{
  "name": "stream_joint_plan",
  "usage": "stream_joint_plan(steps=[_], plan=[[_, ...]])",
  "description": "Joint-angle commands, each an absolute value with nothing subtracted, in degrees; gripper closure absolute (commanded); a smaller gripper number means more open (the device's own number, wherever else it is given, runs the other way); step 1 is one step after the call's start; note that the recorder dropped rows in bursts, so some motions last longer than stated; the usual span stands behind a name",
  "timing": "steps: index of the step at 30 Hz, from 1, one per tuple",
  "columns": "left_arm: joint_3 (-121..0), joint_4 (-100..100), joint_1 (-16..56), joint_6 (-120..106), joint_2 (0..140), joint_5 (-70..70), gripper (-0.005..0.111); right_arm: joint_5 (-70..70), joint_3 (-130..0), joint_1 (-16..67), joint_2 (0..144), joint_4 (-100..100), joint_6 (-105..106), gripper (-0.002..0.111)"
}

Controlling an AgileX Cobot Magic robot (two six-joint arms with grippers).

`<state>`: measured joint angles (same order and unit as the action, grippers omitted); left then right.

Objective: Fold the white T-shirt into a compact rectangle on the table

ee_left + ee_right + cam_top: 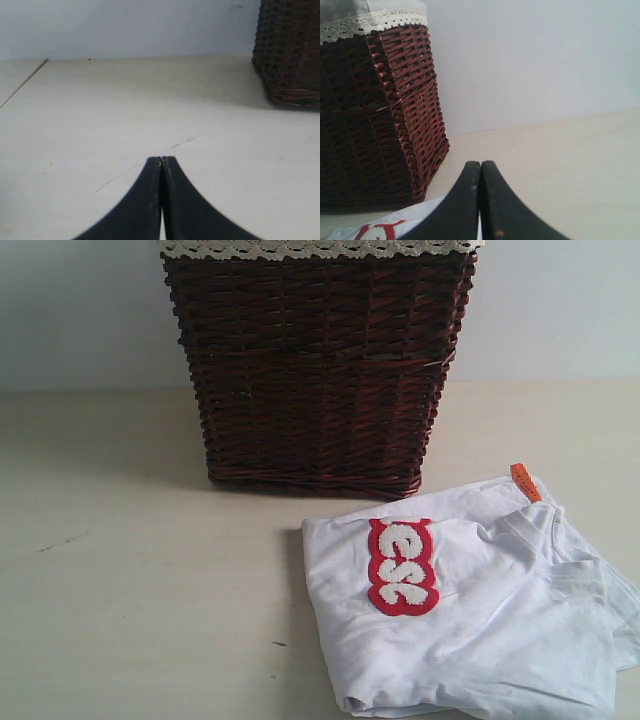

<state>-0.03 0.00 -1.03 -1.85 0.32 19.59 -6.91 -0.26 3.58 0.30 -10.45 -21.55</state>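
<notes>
White T-shirt (480, 630): lies folded in layers on the table, at the near right of the exterior view; its far right edge and bottom edge run out of frame.
Letter patch (402, 567): faces up on the shirt's left part, fuzzy white letters on a red outline.
Orange tag (525, 483): sticks out at the collar, on the shirt's far side.
Table (140, 590): pale cream top, bare to the left of the shirt apart from a few small dark specks.
Wicker basket (315, 370): dark brown, upright on the table just behind the shirt; contact between them cannot be told.
Lace-edged liner (310, 248): folded over the basket's rim.
Left gripper (162, 161): jaws pressed together, nothing between them, above bare table, well away from the shirt.
Right gripper (480, 165): jaws pressed together, empty, held high on the near side of the shirt.
</notes>
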Motion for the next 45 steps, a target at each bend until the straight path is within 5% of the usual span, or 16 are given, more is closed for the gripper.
stream_joint_plan(steps=[1, 36, 45], plan=[[0.00, 0.00, -1.08, -1.32, 0.00, 19.15, 0.106, -7.18, 0.00, 3.25, 0.00, -10.52, -21.05, 0.108], [0.00, 0.00, -1.08, -1.32, 0.00, 19.15, 0.106, -4.40, 0.00, 3.25, 0.00, -10.17, -19.60, 0.108], [0.00, 0.00, -1.08, -1.32, 0.00, 19.15, 0.106, -15.62, 0.00, 3.25, 0.00, -10.90, -5.65, 0.108]])
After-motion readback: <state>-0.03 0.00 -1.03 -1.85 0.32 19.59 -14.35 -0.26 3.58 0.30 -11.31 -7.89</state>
